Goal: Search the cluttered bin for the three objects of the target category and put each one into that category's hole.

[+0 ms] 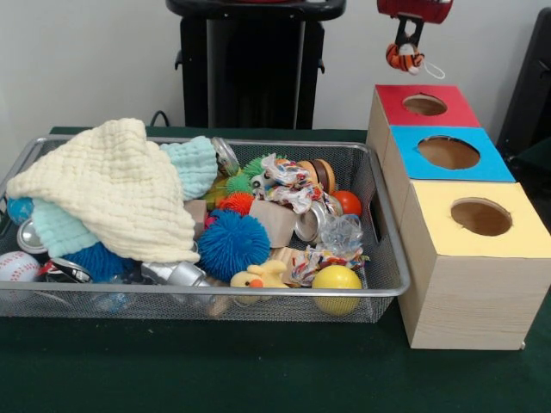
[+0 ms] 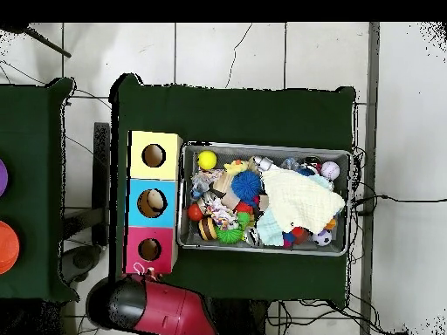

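Observation:
My gripper hangs at the top right, shut on a small orange, white and black striped toy with a white loop of string. It is in the air above and slightly behind the red-topped box's hole. From overhead the red arm covers the gripper, and only the string and a bit of the toy show beside the red box. The mesh bin holds a cream cloth, a teal cloth, a blue spiky ball, a yellow ball, a rope toy, a yellow duck and a baseball.
Three wooden boxes stand in a row right of the bin: red top, blue top and yellow top, each with a round hole. The bin sits close against them. A dark green cloth covers the table.

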`<control>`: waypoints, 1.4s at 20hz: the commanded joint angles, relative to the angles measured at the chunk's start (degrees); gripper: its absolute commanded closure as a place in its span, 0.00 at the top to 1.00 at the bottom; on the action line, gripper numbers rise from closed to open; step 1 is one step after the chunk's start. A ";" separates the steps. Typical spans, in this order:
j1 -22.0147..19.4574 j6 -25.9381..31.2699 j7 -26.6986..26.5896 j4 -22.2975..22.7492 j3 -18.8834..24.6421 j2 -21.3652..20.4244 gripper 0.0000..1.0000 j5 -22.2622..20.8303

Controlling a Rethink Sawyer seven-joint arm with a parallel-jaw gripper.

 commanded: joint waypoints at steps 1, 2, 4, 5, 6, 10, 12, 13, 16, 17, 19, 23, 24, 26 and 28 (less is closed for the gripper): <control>-0.11 -4.86 10.52 -4.65 2.32 3.56 0.00 -1.06; 0.23 -4.40 10.78 -5.07 2.08 3.57 0.00 -1.09; 0.91 -3.59 11.33 -5.74 1.71 3.63 0.00 -1.06; 1.10 -3.57 11.43 -5.89 1.71 3.76 0.00 -1.01; 1.18 -3.72 11.53 -6.08 1.76 4.01 0.00 -0.89; 0.91 -6.90 11.27 -5.59 2.92 5.09 0.00 0.09; 0.94 -7.85 11.23 -5.45 3.16 5.38 0.00 0.40; 1.06 -7.87 11.38 -5.55 3.07 5.46 0.00 0.51; 1.43 -8.73 11.73 -5.44 3.14 5.73 0.00 0.86; 1.48 -9.01 11.77 -5.52 3.23 5.89 0.00 0.97; 1.63 -9.74 11.77 -5.59 3.50 6.19 0.00 1.13; 1.49 -10.96 11.51 -5.44 4.34 6.50 0.00 1.46; 1.52 -10.95 11.53 -5.54 4.35 6.55 0.00 1.50; 1.71 -10.74 11.80 -5.84 4.17 6.71 0.00 1.58; 1.94 -10.50 12.02 -6.20 4.03 6.84 0.00 1.62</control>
